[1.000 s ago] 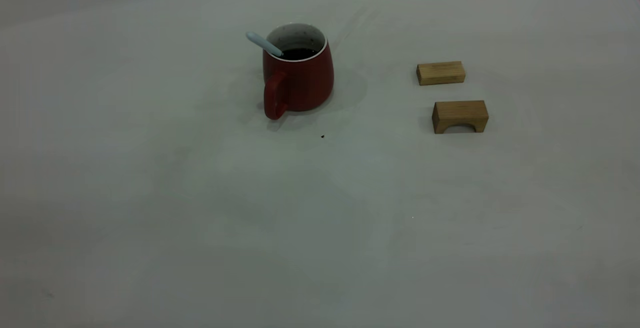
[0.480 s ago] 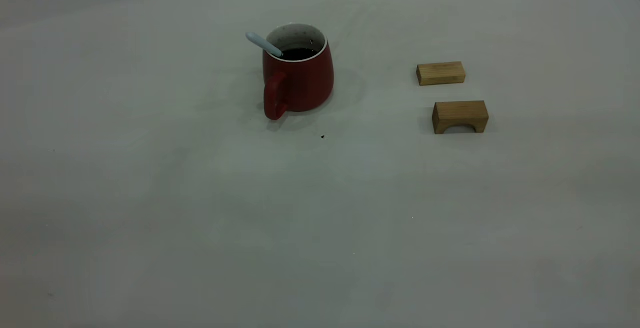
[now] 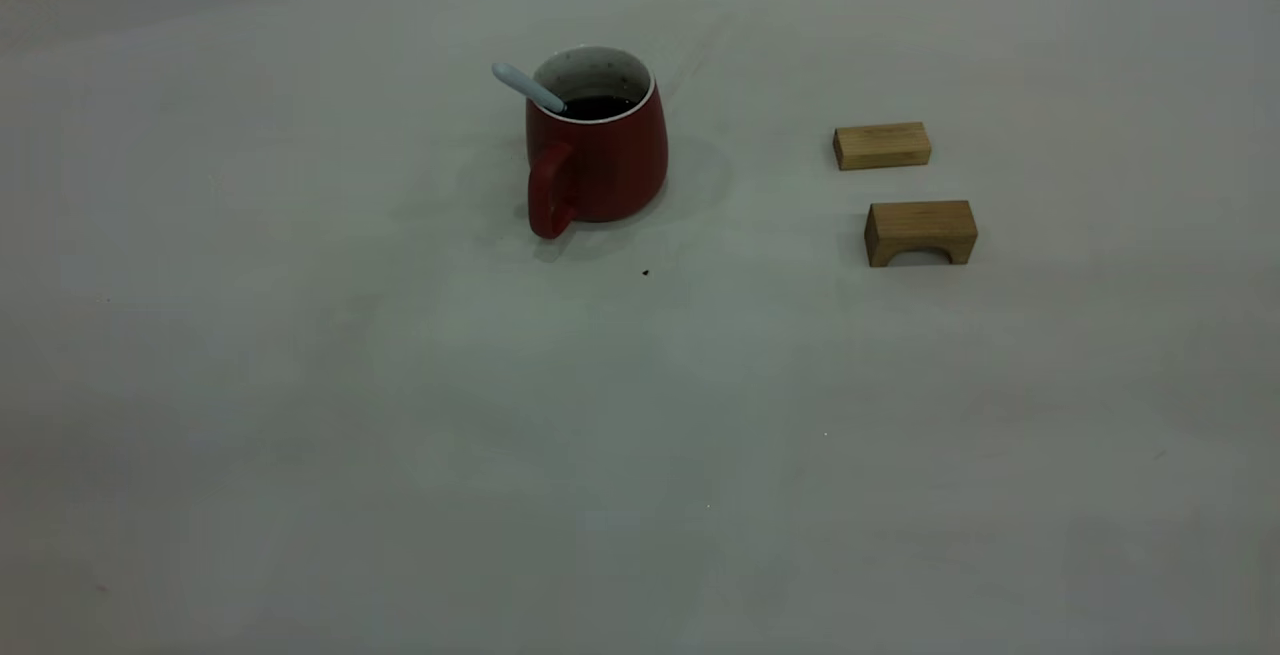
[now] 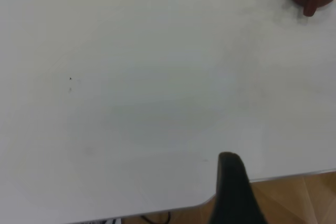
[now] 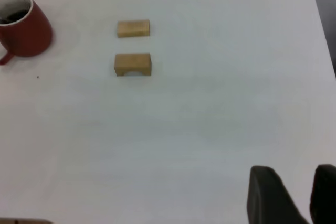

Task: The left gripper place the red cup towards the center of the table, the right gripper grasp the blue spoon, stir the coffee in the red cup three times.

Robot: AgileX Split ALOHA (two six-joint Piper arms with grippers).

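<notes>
Both grippers are far from the cup [image 3: 597, 160]; the right gripper [image 5: 294, 195] is slightly open and empty, the left gripper [image 4: 233, 192] I cannot tell, so I would approach the spoon [image 3: 527, 87] slowly from above.

The table [image 3: 400, 415] is a broad off-white top with a rounded far corner. On it stands the red cup [image 3: 600, 160], upright, a dark speck [image 3: 645, 273] just beside it. Two wooden blocks [image 3: 882, 146] [image 3: 921, 232] lie well apart from the cup.
</notes>
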